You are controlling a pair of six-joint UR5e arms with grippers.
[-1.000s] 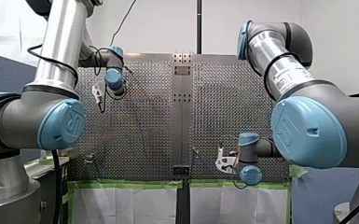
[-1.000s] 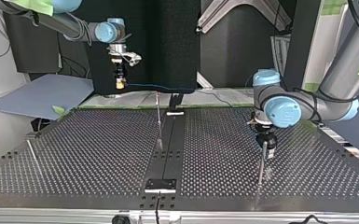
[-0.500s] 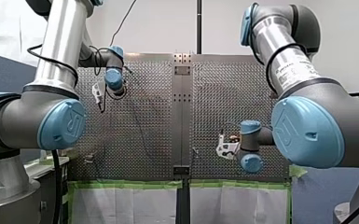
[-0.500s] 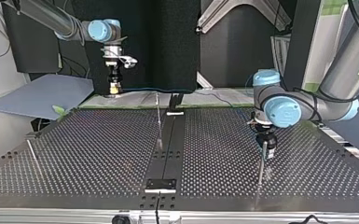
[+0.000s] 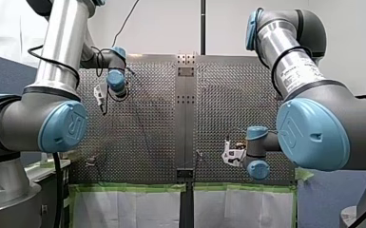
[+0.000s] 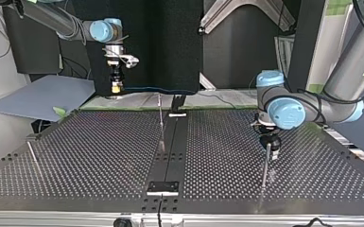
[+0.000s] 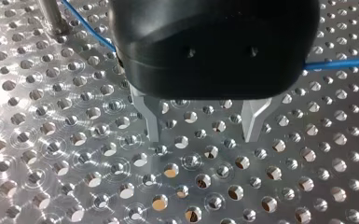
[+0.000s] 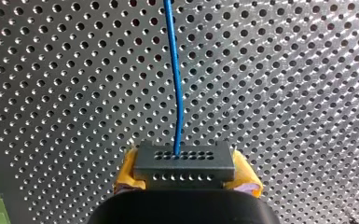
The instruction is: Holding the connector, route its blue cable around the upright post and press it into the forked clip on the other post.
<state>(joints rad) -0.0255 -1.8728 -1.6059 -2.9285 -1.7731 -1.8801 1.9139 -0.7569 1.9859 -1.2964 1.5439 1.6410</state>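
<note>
My right gripper (image 8: 185, 163) has its yellow pads shut on a dark grey connector (image 8: 200, 154). A blue cable (image 8: 175, 70) runs straight ahead from the connector over the perforated plate. In the top view this gripper (image 6: 117, 87) hangs above the table's far edge at the left, and the cable (image 6: 160, 90) stretches rightward from it. A thin upright post (image 6: 160, 124) stands at the middle. My left gripper (image 6: 270, 150) sits low beside another post (image 6: 265, 165). Its metal fingers (image 7: 153, 126) are open over the plate with nothing between them. The cable (image 7: 340, 63) passes behind its body, by a post (image 7: 51, 16).
A black rail (image 6: 170, 146) runs down the table's middle. A short post (image 6: 32, 153) stands at the top view's left. A blue-grey sheet (image 6: 42, 94) lies beyond the far left corner. Green tape (image 5: 128, 188) lines the table's near edge in the front view.
My right gripper, holding the connector, has shifted a little toward the top view's left and risen. My left gripper has stayed by its post.
</note>
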